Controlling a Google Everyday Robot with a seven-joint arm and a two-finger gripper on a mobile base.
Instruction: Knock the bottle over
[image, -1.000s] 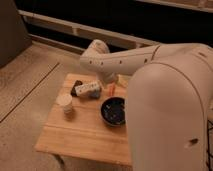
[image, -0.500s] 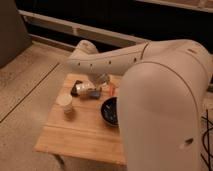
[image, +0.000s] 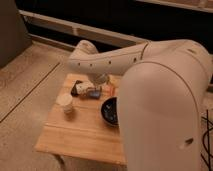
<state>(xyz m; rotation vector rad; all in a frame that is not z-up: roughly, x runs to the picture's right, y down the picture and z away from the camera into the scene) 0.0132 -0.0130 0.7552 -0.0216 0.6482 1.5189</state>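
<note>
The bottle (image: 86, 90) is slim and pale with a dark end pointing left. It lies on its side at the back of the wooden table (image: 85, 135). My gripper (image: 101, 80) is at the end of the white arm, well above the table just behind and right of the bottle, and is mostly hidden by the arm's wrist. A bit of blue (image: 96, 93) shows at the bottle's right end.
A pale cream cup (image: 65, 104) stands upright left of centre, in front of the bottle. A dark bowl (image: 111, 111) sits to the right, partly behind my arm. A small orange thing (image: 111, 89) lies behind the bowl. My arm (image: 165, 95) covers the table's right side.
My arm's forward joint has swung left over the table's back edge. The bottle lies in about the same place as before. The cup and bowl have not moved.
</note>
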